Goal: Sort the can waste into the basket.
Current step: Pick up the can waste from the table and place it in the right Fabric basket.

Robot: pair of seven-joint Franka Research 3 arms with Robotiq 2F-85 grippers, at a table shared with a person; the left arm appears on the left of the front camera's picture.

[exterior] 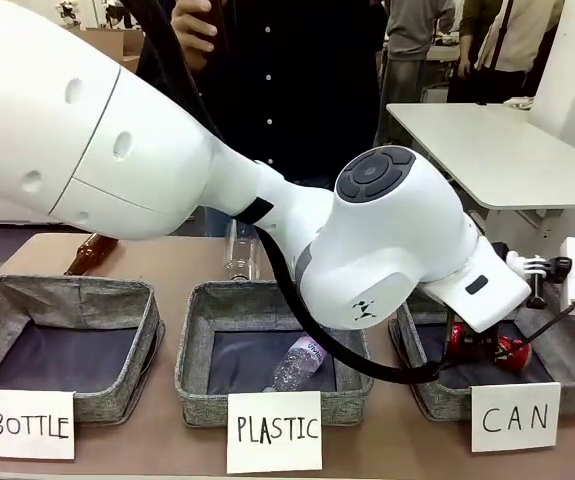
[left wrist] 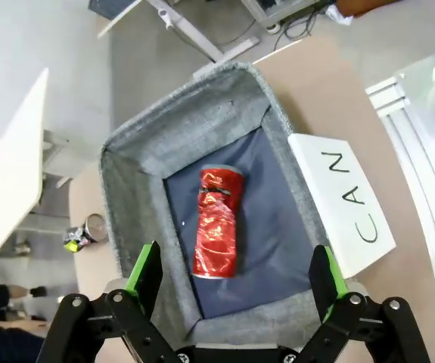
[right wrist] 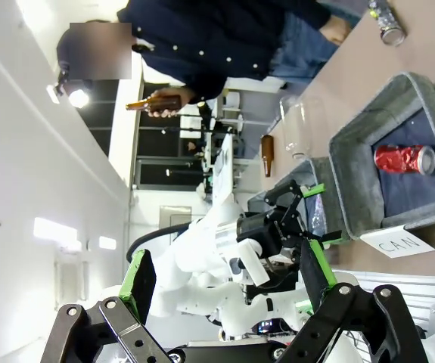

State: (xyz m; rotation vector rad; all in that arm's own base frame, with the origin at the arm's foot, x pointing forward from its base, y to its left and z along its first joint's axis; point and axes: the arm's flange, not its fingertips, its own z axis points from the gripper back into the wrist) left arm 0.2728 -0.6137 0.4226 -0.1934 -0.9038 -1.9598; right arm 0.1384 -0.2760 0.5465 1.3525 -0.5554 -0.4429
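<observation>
On the dark lining of the basket (left wrist: 194, 98), near its middle: the red can (left wrist: 219, 221). It lies on its side, long axis along the basket, clear of all four walls. Glossy red skin, badly crumpled and dented, silver rim at each end. From the front view just a patch of the red can (exterior: 512, 352) shows past the arm, inside the basket (exterior: 432, 400).

Left gripper (left wrist: 236, 257) hangs right above it. Jaws wide, green pads (left wrist: 147, 271) either side of the can's lower end, not touching it, holding nothing.

White card (left wrist: 346, 200) reading "CAN" stands against the basket's front wall. Dark can (left wrist: 87, 233) with yellow-green marks sits on the tabletop (left wrist: 323, 83) outside the far wall.

Right gripper (right wrist: 225, 257) is well away from the basket, jaws wide, empty.

Next basket over, marked "PLASTIC" (exterior: 274, 430), has a clear plastic bottle (exterior: 297, 362) in it. Brown bottle (exterior: 89, 255) lies on the tabletop behind the "BOTTLE" basket (exterior: 57, 300). Person across the tabletop holds another brown bottle (right wrist: 153, 102).
</observation>
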